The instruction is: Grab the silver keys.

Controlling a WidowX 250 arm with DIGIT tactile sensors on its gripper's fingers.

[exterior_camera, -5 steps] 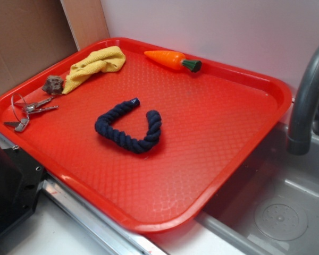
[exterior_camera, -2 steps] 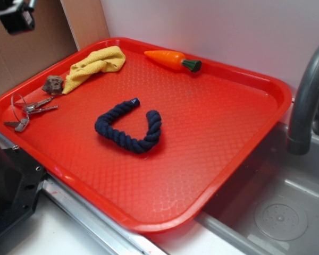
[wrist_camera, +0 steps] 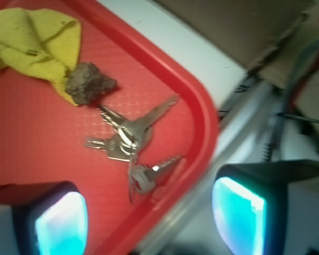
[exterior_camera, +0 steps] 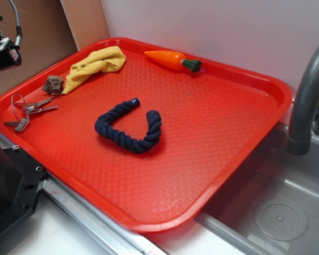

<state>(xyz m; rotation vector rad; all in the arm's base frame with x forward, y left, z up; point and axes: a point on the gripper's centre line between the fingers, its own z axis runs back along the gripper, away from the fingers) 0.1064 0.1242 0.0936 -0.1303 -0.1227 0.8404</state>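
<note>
The silver keys (exterior_camera: 27, 110) lie on a thin wire ring at the left corner of the red tray (exterior_camera: 212, 154). In the wrist view the keys (wrist_camera: 133, 139) are spread flat near the tray's rim. My gripper (wrist_camera: 149, 218) is open and empty, high above the tray's left edge, with its glowing fingertips (wrist_camera: 61, 226) wide apart. In the exterior view only a part of the gripper (exterior_camera: 4, 53) shows at the upper left, above and left of the keys.
A small brown rock-like lump (exterior_camera: 53, 84) sits just beyond the keys, touching a yellow cloth (exterior_camera: 95, 65). A dark blue rope (exterior_camera: 128, 127) curls mid-tray. A toy carrot (exterior_camera: 173, 59) lies at the back. A grey faucet (exterior_camera: 308, 101) and sink stand at the right.
The gripper came into view at the upper left and has moved down, closer to the tray's left corner. The keys and other objects have not moved.
</note>
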